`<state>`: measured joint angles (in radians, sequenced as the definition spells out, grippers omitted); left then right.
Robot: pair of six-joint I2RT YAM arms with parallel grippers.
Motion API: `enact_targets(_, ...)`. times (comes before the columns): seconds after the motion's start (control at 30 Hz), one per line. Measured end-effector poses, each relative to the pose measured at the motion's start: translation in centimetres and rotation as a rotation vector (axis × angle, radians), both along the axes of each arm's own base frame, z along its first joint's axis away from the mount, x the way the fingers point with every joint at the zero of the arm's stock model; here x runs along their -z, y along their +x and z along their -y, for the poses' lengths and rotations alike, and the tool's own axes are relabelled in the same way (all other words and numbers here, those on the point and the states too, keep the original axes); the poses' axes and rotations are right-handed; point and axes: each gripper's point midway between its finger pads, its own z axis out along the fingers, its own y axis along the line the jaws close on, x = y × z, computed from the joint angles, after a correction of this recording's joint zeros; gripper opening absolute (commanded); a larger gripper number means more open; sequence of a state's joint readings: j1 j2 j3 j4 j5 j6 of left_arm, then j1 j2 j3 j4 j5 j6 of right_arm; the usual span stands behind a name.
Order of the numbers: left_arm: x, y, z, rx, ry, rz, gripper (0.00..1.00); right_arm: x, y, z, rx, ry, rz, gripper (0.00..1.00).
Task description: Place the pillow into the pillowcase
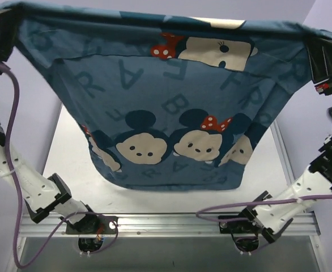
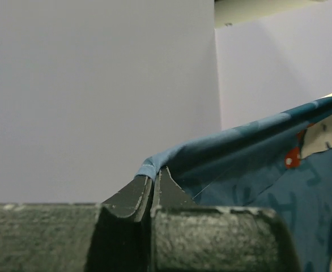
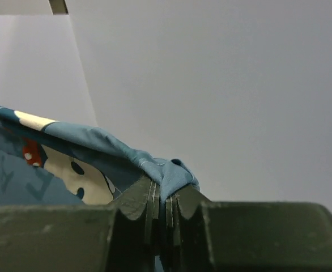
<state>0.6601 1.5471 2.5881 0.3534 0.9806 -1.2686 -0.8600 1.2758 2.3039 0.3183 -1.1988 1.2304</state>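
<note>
The left gripper (image 2: pixel 153 177) is pinching the left top corner of the pillowcase (image 1: pixel 171 113), its fingers pressed together on the blue hem. The pillowcase is hanging stretched between both arms over the table (image 1: pixel 69 164), with its lower edge sagging toward the near side and its printed mouse faces and letters facing the top camera. A pale strip (image 1: pixel 222 23) is showing at the upper hem; what it is cannot be told. The right gripper (image 3: pixel 163 190) is clamping the bunched right top corner.
</note>
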Motion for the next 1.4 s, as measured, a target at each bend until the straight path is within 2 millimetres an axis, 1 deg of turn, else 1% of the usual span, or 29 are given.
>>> enact_targets(0.03, -0.8, -0.9, -0.1, -0.030, 0.010, 0.041, 0.00, -1.0, -0.8, -0.1, 0.051, -0.026, 0.045, 0.00)
enact_targets(0.1, -2.1, -2.6, -0.1, -0.093, -0.012, 0.115, 0.00, -2.7, -2.3, -1.2, 0.113, -0.043, 0.139, 0.00)
enact_targets(0.13, -2.4, -3.1, -0.3, -0.110, -0.041, 0.127, 0.00, -3.1, -2.8, -1.6, 0.120, -0.043, 0.168, 0.00)
enact_targets(0.17, -2.4, -3.3, -0.5, -0.120, -0.068, 0.131, 0.00, -3.2, -2.8, -1.5, 0.119, -0.029, 0.176, 0.00)
enact_targets(0.27, -1.7, -3.2, -0.4, -0.095, -0.076, 0.109, 0.00, -2.6, -2.1, -0.4, 0.084, 0.042, 0.133, 0.00)
enact_targets(0.4, -1.3, -3.5, 0.5, -0.054, -0.044, 0.081, 0.00, -2.4, -2.1, -0.4, 0.038, 0.098, 0.110, 0.00)
enact_targets(0.47, -0.8, -3.4, 1.0, -0.010, -0.044, 0.049, 0.00, -2.0, -2.0, -0.1, 0.028, 0.127, 0.097, 0.00)
enact_targets(0.57, 0.5, -3.0, 2.5, 0.122, -0.067, -0.038, 0.00, -1.3, -1.6, 0.4, 0.010, 0.169, 0.069, 0.00)
enact_targets(0.6, 1.0, -2.5, 2.9, 0.165, -0.082, -0.077, 0.00, -1.1, -1.4, 0.4, -0.008, 0.183, 0.059, 0.00)
enact_targets(0.63, 1.7, -1.7, 3.1, 0.200, -0.107, -0.129, 0.00, -0.7, -0.9, 0.6, -0.028, 0.204, 0.041, 0.00)
enact_targets(0.73, 4.4, 1.4, 4.3, 0.303, -0.170, -0.304, 0.00, 1.1, 1.5, 1.0, -0.088, 0.273, -0.040, 0.00)
enact_targets(0.8, 6.7, 4.1, 4.9, 0.337, -0.194, -0.422, 0.00, 3.2, 4.1, 1.5, -0.096, 0.316, -0.140, 0.00)
enact_targets(0.83, 7.9, 5.8, 5.3, 0.351, -0.200, -0.483, 0.00, 4.2, 5.5, 1.3, -0.106, 0.327, -0.192, 0.00)
enact_targets(0.87, 9.0, 7.5, 5.5, 0.352, -0.210, -0.536, 0.00, 5.4, 7.4, 1.3, -0.111, 0.330, -0.248, 0.00)
enact_targets(0.9, 9.8, 8.8, 5.7, 0.348, -0.208, -0.568, 0.00, 6.7, 9.3, 1.4, -0.106, 0.331, -0.297, 0.00)
enact_targets(0.97, 12.2, 12.5, 6.0, 0.329, -0.219, -0.655, 0.00, 9.7, 12.6, 1.4, -0.091, 0.330, -0.402, 0.00)
enact_targets(1.03, 15.3, 15.5, 7.0, 0.311, -0.215, -0.752, 0.00, 13.6, 16.4, 1.5, -0.058, 0.330, -0.527, 0.00)
enact_targets(1.07, 17.3, 17.0, 7.8, 0.292, -0.208, -0.813, 0.00, 15.6, 18.0, 1.3, -0.039, 0.322, -0.586, 0.00)
enact_targets(1.1, 19.1, 17.8, 8.7, 0.272, -0.183, -0.857, 0.00, 17.7, 19.3, 1.2, -0.018, 0.310, -0.645, 0.00)
enact_targets(1.13, 21.0, 18.1, 9.9, 0.259, -0.147, -0.907, 0.00, 20.0, 20.4, 0.5, -0.006, 0.281, -0.708, 0.00)
enact_targets(1.17, 22.9, 17.9, 11.5, 0.251, -0.099, -0.950, 0.00, 21.2, 20.8, -0.2, -0.007, 0.257, -0.744, 0.00)
enact_targets(1.2, 24.5, 17.4, 13.2, 0.242, -0.038, -0.983, 0.00, 22.8, 21.0, -1.4, -0.014, 0.217, -0.789, 0.00)
enact_targets(1.27, 27.4, 15.8, 16.4, 0.230, 0.100, -1.022, 0.00, 24.3, 20.6, -3.4, -0.033, 0.147, -0.829, 0.00)
enact_targets(1.3, 28.7, 14.9, 17.4, 0.224, 0.164, -1.036, 0.00, 24.7, 20.1, -4.3, -0.043, 0.111, -0.835, 0.00)
enact_targets(1.33, 29.7, 14.2, 17.7, 0.207, 0.217, -1.045, 0.00, 24.8, 19.6, -5.0, -0.050, 0.078, -0.832, 0.00)
enact_targets(1.37, 30.3, 13.9, 17.4, 0.179, 0.256, -1.045, 0.00, 24.9, 18.9, -5.9, -0.062, 0.038, -0.827, 0.00)
enact_targets(1.4, 30.7, 13.9, 16.6, 0.137, 0.282, -1.039, 0.00, 25.0, 18.2, -6.5, -0.064, 0.004, -0.822, 0.00)
